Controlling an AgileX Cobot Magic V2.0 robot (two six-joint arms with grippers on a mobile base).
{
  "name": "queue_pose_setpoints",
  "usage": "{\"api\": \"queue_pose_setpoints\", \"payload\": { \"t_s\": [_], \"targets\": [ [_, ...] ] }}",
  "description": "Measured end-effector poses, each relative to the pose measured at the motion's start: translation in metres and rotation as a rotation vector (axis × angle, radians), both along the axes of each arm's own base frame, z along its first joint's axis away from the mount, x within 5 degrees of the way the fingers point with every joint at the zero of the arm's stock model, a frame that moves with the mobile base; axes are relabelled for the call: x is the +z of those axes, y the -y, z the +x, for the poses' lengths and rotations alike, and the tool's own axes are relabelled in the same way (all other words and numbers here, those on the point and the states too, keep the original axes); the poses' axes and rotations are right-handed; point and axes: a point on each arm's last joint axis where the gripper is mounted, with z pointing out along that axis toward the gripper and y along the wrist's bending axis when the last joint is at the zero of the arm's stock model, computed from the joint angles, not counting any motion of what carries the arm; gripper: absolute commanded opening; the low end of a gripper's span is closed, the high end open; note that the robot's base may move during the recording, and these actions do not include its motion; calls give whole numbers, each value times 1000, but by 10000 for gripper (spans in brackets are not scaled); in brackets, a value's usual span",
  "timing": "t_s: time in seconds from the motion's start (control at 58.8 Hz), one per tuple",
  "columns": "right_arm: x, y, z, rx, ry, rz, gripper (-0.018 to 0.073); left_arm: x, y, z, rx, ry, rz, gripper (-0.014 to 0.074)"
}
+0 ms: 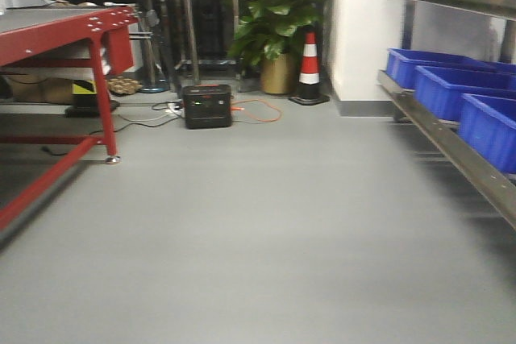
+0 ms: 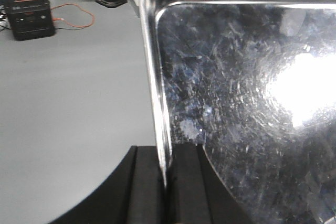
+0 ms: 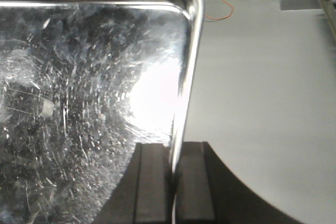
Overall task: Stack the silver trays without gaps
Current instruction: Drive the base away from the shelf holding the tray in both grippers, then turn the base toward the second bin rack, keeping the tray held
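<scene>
Several blue bins (image 1: 451,90): front view, sat on the steel rack (image 1: 442,141) down the right side
Red table (image 1: 64,34): same view, over on the left
Cone (image 1: 310,66): striped, at the back, just beside the potted plant (image 1: 278,6)
Left gripper (image 2: 167,182): left wrist view, black pads pinched tight on the thin rim of the silver tray (image 2: 236,103)
Tray spot: up off the grey floor (image 2: 73,103), scratched shiny bottom filling the right of that view
Right gripper (image 3: 174,182): right wrist view, clamped on the tray's right-hand rim, tray filling the left
</scene>
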Motion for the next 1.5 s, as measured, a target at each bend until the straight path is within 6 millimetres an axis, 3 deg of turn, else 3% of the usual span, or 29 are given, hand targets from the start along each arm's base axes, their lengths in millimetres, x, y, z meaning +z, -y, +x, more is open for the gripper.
{"api": "queue_pose_setpoints", "payload": {
  "t_s": [1.497],
  "targets": [
    [0,0,0,0,0,0,-69,1,0,-1,0,2,-1,-8]
  ]
}}
